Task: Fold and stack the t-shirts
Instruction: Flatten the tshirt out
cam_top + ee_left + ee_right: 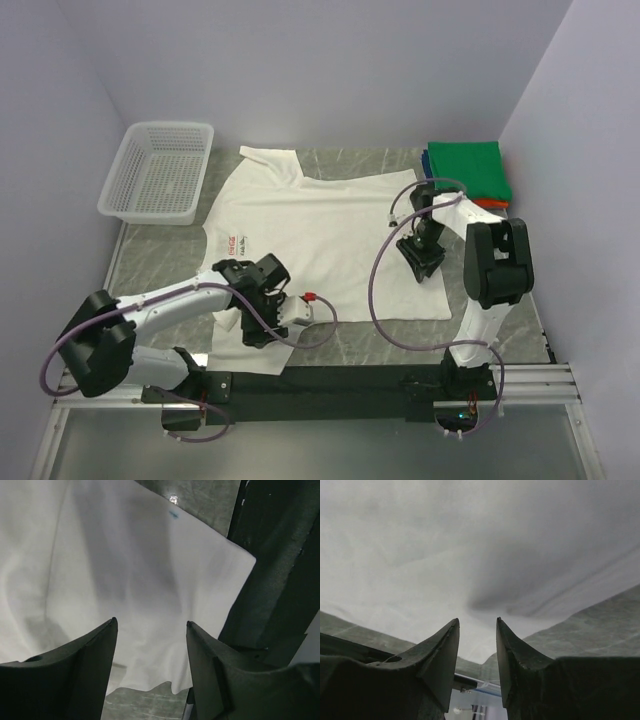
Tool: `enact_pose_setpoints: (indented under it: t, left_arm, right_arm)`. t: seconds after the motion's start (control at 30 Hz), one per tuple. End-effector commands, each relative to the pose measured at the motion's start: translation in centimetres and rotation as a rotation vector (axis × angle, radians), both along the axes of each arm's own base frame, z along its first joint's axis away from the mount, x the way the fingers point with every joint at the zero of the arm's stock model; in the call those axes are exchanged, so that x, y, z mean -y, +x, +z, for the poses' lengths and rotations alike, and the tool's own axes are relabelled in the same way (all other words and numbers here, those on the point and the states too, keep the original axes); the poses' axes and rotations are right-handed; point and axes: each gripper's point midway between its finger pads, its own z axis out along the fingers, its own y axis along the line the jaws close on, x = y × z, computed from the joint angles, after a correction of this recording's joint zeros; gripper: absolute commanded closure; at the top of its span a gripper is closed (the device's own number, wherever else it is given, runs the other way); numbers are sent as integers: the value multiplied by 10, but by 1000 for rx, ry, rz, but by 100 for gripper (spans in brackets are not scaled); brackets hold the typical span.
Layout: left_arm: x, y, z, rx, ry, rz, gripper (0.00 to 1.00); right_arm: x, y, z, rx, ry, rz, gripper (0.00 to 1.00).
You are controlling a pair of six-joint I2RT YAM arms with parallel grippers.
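A white t-shirt (330, 235) with a small red chest logo (232, 242) lies spread flat, its collar toward the left. My left gripper (258, 335) hovers over its near left corner. In the left wrist view that gripper (151, 625) is open, with the cloth corner (125, 575) below its fingers and nothing between them. My right gripper (420, 265) sits low over the shirt's right side. It (477, 622) stands open with a narrower gap, and the cloth (470, 555) lies just beyond its tips. Folded tees are stacked at the back right: green (465, 165) on top, with blue (427, 160) and orange (492, 203) edges showing.
A white mesh basket (160, 170) stands at the back left. The black base rail (320, 385) runs along the near table edge, close to the left gripper, and shows in the left wrist view as the rail (270, 580). White walls close in on three sides.
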Motion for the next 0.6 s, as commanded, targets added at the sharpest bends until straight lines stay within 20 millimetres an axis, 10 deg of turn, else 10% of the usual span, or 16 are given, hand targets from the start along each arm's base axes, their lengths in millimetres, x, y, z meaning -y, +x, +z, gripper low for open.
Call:
enact_pose_setpoints:
  t: [0.0,0.23,0.33,0.43,0.57]
  left_arm:
    - [9,1,-14,35,37,-4,38]
    - [14,-17,-48,17,139,-47,44]
    - [17,-25,-55,0,148,-78,67]
    - [29,-38,-44,-60,108,-122,99]
    - [63,-58,-11,-170,12,-188,99]
  right_arm:
    - [8,4,-15,2,-49,17,58]
    - [17,4,-24,-14,-92,31,59]
    - [20,6,-23,-11,-102,32,60]
    - [24,10,-23,-12,-111,33,60]
    - [24,12,-22,-15,-110,42,60]
